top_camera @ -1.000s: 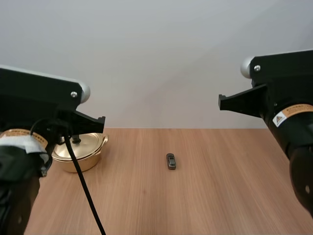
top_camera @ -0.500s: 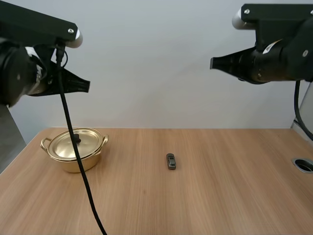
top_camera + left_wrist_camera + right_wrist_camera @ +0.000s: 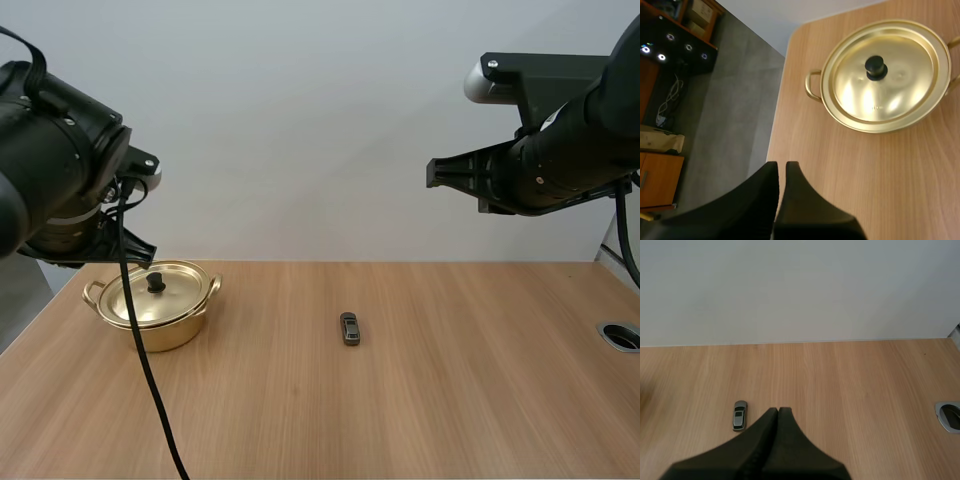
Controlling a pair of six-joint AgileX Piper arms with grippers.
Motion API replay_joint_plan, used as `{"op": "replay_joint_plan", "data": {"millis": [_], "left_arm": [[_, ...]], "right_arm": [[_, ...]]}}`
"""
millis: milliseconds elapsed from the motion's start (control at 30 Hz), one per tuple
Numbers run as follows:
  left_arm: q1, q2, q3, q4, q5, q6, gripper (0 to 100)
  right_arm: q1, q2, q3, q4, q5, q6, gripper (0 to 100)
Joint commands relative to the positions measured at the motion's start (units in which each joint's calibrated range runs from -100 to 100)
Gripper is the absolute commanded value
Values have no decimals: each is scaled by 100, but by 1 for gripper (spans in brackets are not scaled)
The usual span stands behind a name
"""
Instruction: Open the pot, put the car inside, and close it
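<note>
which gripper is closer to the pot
The left gripper: it hangs slightly open beside the gold pot, whose lid is on. The right gripper, shut, hangs by the small grey car instead.

Table (image 3: 450, 400): light wood-grain top, its far edge against a plain pale wall.
Item 1: gold-coloured pot (image 3: 168, 332) with two side handles, standing upright at the far left, near the table's left edge. Its lid (image 3: 178, 296) is seated, black knob on top.
Item 2: small grey toy car (image 3: 349, 328), about mid-table, well apart from the pot and to its right, lying lengthwise near-to-far.
Item 3: round metal-rimmed port (image 3: 622, 336), set into the top at the right edge.
</note>
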Motion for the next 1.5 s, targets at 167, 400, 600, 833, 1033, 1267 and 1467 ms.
{"op": "replay_joint_plan", "data": {"millis": [167, 400, 600, 833, 1033, 1267, 1467], "left_arm": [[-2, 398, 2, -88, 46, 777, 72], [-2, 396, 2, -260, -219, 730, 100], [-2, 386, 2, -121, -585, 741, 100], [-2, 386, 2, -834, -1928, 741, 100], [-2, 402, 2, -1631, -2585, 393, 100], [-2, 402, 2, -1602, -2862, 83, 100], [199, 576, 2, -1498, -2666, -113, 95]], "right_arm": [[1, 3, 7, 19, 128, -7, 0], [1, 3, 7, 19, 128, -73, 0], [1, 3, 7, 19, 128, -102, 0], [1, 3, 7, 19, 164, -100, 0], [1, 3, 7, 19, 185, -100, 0], [1, 3, 7, 19, 185, -100, 0], [1, 3, 7, 19, 185, -100, 0]]}}
